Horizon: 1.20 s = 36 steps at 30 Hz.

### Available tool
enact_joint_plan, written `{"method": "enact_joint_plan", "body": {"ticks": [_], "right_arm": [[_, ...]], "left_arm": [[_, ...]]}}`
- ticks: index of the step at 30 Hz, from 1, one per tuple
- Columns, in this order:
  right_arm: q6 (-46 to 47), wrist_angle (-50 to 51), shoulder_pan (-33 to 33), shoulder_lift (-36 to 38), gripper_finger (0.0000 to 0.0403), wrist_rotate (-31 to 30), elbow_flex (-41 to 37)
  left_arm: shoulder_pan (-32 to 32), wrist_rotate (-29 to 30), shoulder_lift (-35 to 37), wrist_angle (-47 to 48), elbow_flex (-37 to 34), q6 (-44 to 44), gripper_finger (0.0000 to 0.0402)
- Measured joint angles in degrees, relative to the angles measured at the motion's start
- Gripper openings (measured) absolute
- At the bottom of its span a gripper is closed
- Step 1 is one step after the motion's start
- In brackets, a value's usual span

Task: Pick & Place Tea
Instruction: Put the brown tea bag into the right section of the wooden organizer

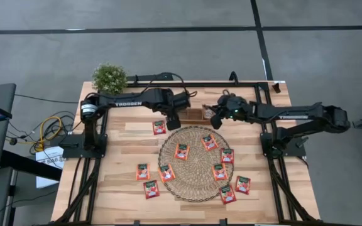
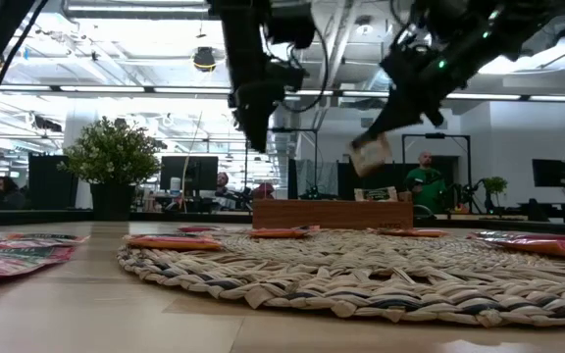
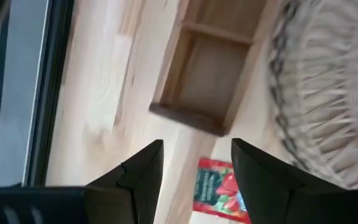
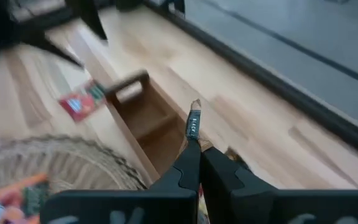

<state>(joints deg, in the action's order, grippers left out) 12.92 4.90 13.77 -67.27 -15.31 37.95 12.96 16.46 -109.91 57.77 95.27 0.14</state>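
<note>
The right gripper point(image 4: 194, 163) is clenched on a tea sachet point(image 4: 193, 124), pinching it edge-on so it stands up between the closed fingers. It hangs above the small wooden tray point(image 1: 200, 113), whose open compartments lie just beneath and slightly ahead of the fingertips. In the low view the held sachet point(image 2: 370, 155) dangles tilted, clear of the tray point(image 2: 332, 213) below it.

The left gripper point(image 3: 194, 165) is released, its fingers spread with nothing between them; it hovers on the other side of the tray, with a loose red sachet point(image 3: 219, 190) on the wooden table point(image 1: 118, 188) directly under its fingers. Other sachets lie further off on and around the round woven mat point(image 1: 197, 188).

The step in hand looks like dropping the held sachet into the tray. To do it well, the right gripper should centre over one compartment, lower until the sachet's bottom edge is inside the walls, and only then let go, since a thin sachet released high or tilted may flutter onto the divider or the table. The left arm should hold back from the tray, as the two grippers are near each other
</note>
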Motion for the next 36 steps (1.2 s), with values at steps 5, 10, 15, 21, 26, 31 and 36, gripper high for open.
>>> {"method": "enact_joint_plan", "body": {"ticks": [5,10,15,21,26,31,36], "right_arm": [[-1.96,-1.01,1.70,-4.21,0.0000,-0.10,0.00],[-3.73,-0.92,3.77,-5.27,0.0000,-0.07,-0.05],[-3.44,-5.95,4.91,-5.09,0.0000,0.22,-3.28],[-2.38,-11.35,5.11,-6.18,0.0000,0.33,-6.66],[-2.75,-12.84,5.68,-6.14,0.0000,0.26,-7.41],[-4.21,-12.03,6.64,-6.17,0.0000,0.31,-7.41],[-4.33,-12.94,6.64,-8.94,0.0000,0.28,-7.42]], "left_arm": [[2.30,-1.75,2.75,-2.57,-7.92,-1.99,0.0182],[3.19,-2.49,8.90,-6.55,-17.35,-4.77,0.0182],[4.25,-2.51,17.98,-9.09,-26.42,-9.72,0.0182],[4.69,-2.49,28.42,-9.60,-33.09,-13.68,0.0182],[4.69,-2.63,36.38,-11.10,-35.75,-14.91,0.0182],[4.67,-3.80,42.59,-12.02,-36.31,-15.25,0.0182],[4.67,-4.12,46.19,-13.07,-36.31,-15.80,0.0182]]}}
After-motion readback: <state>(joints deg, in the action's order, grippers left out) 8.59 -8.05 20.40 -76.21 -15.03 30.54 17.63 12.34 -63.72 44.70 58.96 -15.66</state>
